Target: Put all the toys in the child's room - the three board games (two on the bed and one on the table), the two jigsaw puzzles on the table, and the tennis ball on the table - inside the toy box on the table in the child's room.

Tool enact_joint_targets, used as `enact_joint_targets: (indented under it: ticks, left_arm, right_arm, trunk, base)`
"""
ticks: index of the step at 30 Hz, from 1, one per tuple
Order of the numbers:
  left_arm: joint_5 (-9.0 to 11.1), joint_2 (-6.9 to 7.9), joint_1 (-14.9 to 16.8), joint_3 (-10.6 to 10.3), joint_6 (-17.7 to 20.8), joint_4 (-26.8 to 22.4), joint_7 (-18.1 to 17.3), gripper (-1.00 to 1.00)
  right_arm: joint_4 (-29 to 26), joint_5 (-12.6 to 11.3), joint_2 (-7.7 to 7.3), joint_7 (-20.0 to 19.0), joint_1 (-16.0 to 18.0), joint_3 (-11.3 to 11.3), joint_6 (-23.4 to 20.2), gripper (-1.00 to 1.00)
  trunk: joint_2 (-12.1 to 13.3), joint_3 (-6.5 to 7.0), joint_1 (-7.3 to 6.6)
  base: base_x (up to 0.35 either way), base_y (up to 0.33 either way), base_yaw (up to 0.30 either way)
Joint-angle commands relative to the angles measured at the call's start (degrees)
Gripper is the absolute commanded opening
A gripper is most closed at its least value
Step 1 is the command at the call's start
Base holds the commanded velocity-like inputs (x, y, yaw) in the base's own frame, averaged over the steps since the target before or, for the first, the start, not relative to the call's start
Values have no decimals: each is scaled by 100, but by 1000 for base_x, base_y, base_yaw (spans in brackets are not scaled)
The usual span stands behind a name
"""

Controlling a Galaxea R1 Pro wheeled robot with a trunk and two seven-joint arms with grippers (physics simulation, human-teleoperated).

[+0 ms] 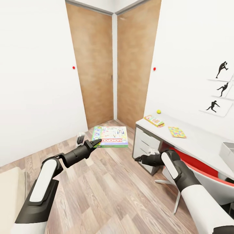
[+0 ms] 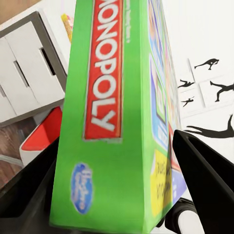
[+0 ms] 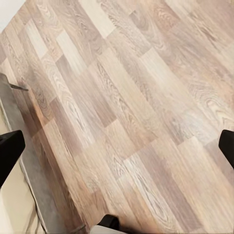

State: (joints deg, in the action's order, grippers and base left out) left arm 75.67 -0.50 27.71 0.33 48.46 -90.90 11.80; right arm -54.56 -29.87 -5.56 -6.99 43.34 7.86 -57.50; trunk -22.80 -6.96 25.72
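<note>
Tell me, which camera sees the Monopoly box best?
The left wrist view: the Monopoly box is huge there, its red band readable, clamped between the left gripper's fingers. The head view shows it small and far off, held above the floor. The right wrist view looks at wood planks.

Our head view looks down across the room towards two wooden doors, left wrist close against the Monopoly box (image 2: 117, 117), right wrist faces the floor (image 3: 126, 107), which the head also sees.

txt: "MONOPOLY" | on: red band, green game box (image 2: 112, 112)
</note>
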Motion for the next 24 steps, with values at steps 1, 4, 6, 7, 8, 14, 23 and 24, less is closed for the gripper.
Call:
enact_joint_targets:
  ticks: [1,4,6,7,8,14,23,24]
  left_arm:
    - [70,-3,6,4,14,-6,61,-100]
    - [70,-3,6,1,14,-6,60,-100]
    - [70,-3,6,0,14,-8,60,-100]
    - [70,-3,6,-2,14,-10,60,-100]
    - [70,-3,6,-3,14,-11,60,-100]
    - [70,-3,8,-6,14,-14,63,-100]
    - [69,-3,9,-7,14,-15,60,-100]
    - [69,-3,10,-7,14,-15,60,-100]
  right_arm:
    - [-3,60,-5,-57,6,9,-16,100]
    - [-4,60,-4,-57,3,11,-16,100]
    - [-3,58,-3,-57,2,12,-16,100]
    - [-3,58,-2,-57,2,12,-16,100]
    - [-4,59,-1,-57,1,12,-16,100]
    - [-6,58,-3,-57,0,13,-13,100]
    - [-6,60,-4,-57,0,14,-15,100]
    - [-7,60,-5,-57,0,14,-15,100]
  trunk:
    - [-12,-12,7]
    - [-12,-12,7]
    - [-12,-12,7]
    - [-12,-12,7]
    - [-12,-12,7]
    - [-12,-12,7]
    - [-12,-12,7]
    - [-12,-12,7]
  base:
    - [297,0,8]
    - [310,0,6]
    - [318,0,3]
    - [321,0,3]
    - [324,0,2]
    - [328,0,1]
    - [332,0,0]
    - [333,0,0]
